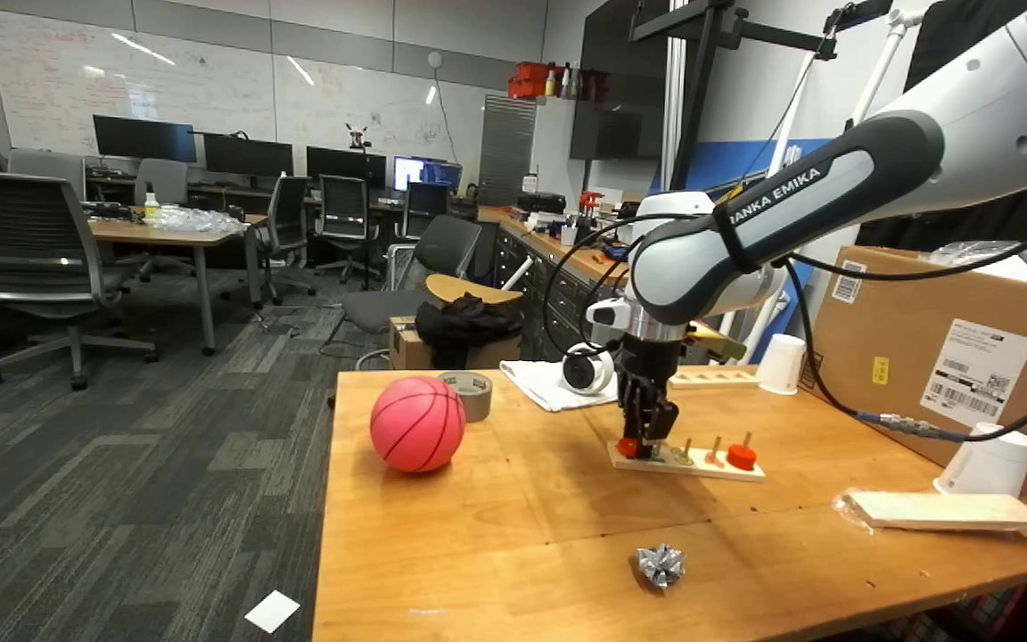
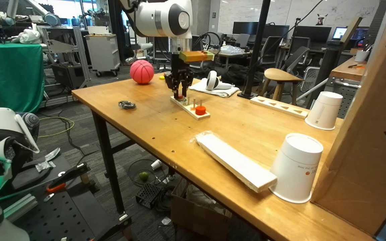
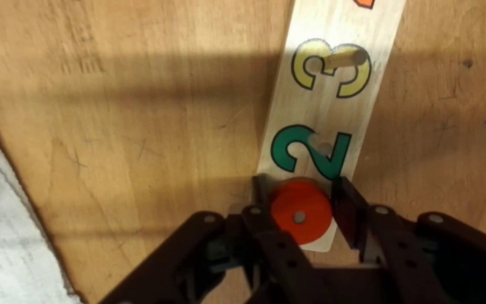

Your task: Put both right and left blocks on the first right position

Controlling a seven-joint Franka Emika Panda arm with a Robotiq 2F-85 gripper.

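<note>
A pale wooden peg board [image 1: 694, 465] with painted numbers lies on the table. It also shows in the wrist view [image 3: 331, 109], where the green 2 and yellow 3 are visible. One round red block [image 3: 300, 202] sits around the peg at the end beside the 2, with the peg's top in its hole. A second red block [image 1: 742, 457] is at the opposite end and shows in an exterior view [image 2: 200, 110]; it is outside the wrist view. My gripper [image 3: 300, 182] is down over the board, its fingers closed against the sides of the first red block.
On the table are a pink ball [image 1: 417, 424], a tape roll [image 1: 471, 395], a silver bow [image 1: 661, 565], a wrapped wooden bar [image 2: 235, 160] and paper cups [image 2: 297, 167]. A headset [image 2: 214, 82] rests on a white cloth. A cardboard box [image 1: 950, 330] stands at one side.
</note>
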